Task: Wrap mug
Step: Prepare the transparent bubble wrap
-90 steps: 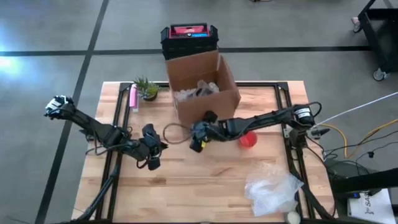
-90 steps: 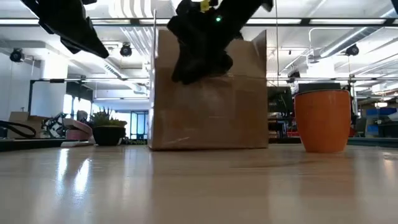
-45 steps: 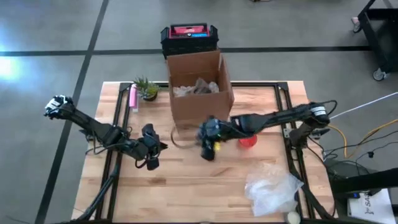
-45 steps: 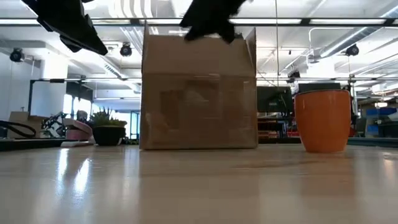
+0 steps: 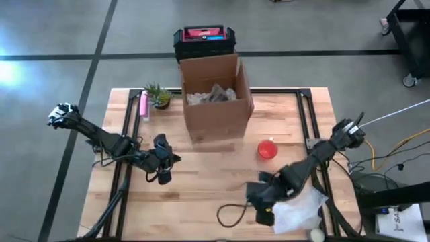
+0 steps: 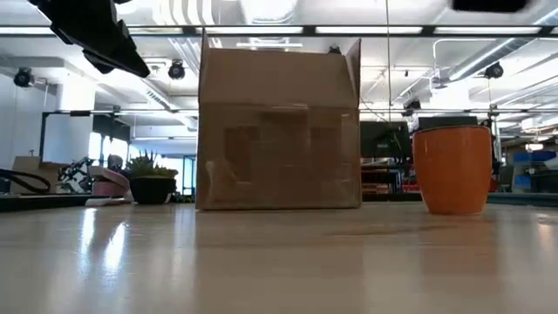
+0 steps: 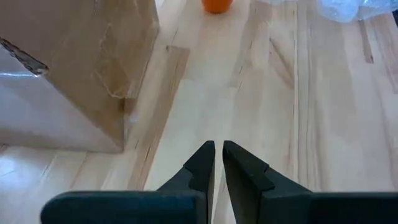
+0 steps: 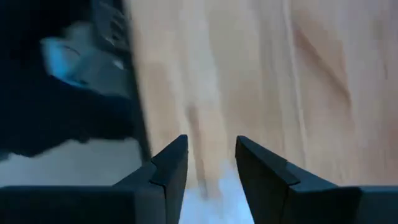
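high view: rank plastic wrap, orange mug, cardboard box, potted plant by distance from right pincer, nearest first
1. plastic wrap, right beside the right pincer, near table edge
2. orange mug, mid-table
3. cardboard box, far side
4. potted plant, far left corner

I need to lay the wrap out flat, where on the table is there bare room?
Bare wood lies between the left end effector and the right end effector. Crowded: cardboard box and mug at the back, bubble wrap front right.

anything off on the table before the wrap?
Nothing spilled or tipped. Mug stands upright, box sits square and open. Only oddity: the bubble wrap is a crumpled heap at the table's near right corner, not spread flat, with the right gripper at its edge.
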Controlling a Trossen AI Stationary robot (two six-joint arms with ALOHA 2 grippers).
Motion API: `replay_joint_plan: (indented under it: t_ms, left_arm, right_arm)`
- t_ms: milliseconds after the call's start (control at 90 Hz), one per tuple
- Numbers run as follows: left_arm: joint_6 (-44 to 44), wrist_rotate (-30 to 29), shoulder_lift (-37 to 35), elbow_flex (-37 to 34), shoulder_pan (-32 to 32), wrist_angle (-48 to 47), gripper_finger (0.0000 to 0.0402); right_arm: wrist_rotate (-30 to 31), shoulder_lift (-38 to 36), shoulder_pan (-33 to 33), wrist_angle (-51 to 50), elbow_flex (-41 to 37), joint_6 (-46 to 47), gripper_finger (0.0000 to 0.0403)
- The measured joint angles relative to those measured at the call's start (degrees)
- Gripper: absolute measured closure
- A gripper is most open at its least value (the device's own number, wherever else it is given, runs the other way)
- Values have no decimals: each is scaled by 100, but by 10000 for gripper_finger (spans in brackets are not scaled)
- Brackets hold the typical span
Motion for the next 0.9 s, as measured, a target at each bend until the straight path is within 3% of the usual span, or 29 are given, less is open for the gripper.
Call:
replay_joint_plan:
  t_ms: [233, 478, 611, 778, 900]
  left_arm:
    - [0, 4, 0, 0, -4, 5, 381]
    - [-3, 60, 0, 0, -4, 40, 381]
    - [-29, 122, 2, 0, 0, 89, 381]
    - [-44, 122, 2, 0, -30, 157, 381]
    - [36, 122, 30, 0, -33, 251, 381]
  right_arm:
    - [-9, 492, 400, -1366, -7, 226, 193]
    - [14, 1449, 151, -973, -7, -868, 169]
    - [-246, 1791, -126, -545, -9, -1507, 223]
    - [-403, 1871, -540, -56, -11, -1967, 374]
    - [-389, 1696, -820, 697, -11, -2166, 387]
